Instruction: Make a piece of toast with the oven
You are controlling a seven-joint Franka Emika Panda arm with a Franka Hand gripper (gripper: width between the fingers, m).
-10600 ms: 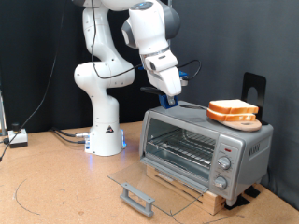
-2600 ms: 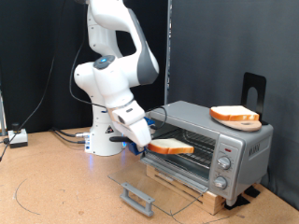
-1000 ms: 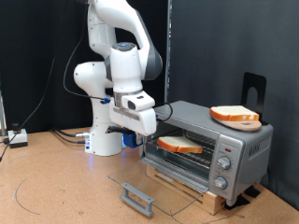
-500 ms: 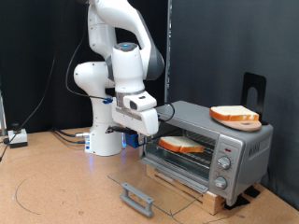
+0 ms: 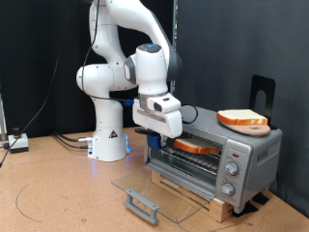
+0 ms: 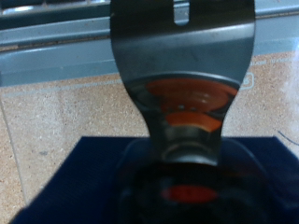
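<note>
The silver-grey oven [image 5: 249,153] stands at the exterior view's right with its glass door [image 5: 159,191] dropped open. One piece of toast [image 5: 201,147] lies flat in the oven's opening, at rack height. My gripper [image 5: 172,138] is at the opening's left side, at the slice's near edge, and looks shut on a metal tool. In the blurred wrist view the tool's dark blade fills the middle, with orange-brown reflections [image 6: 192,98] showing on it. The second, alike slice [image 5: 241,119] lies on top of the oven.
The oven sits on a wooden board [image 5: 220,206]. The door's grey handle [image 5: 142,204] reaches out over the table in front. Two knobs [image 5: 232,170] are on the oven's right panel. A black stand [image 5: 263,91] is behind the oven. The arm's white base [image 5: 108,140] stands at the left.
The toast went from on top of the oven down to the opening. In the last half second my hand rose and moved right, and the slice slid further into the oven.
</note>
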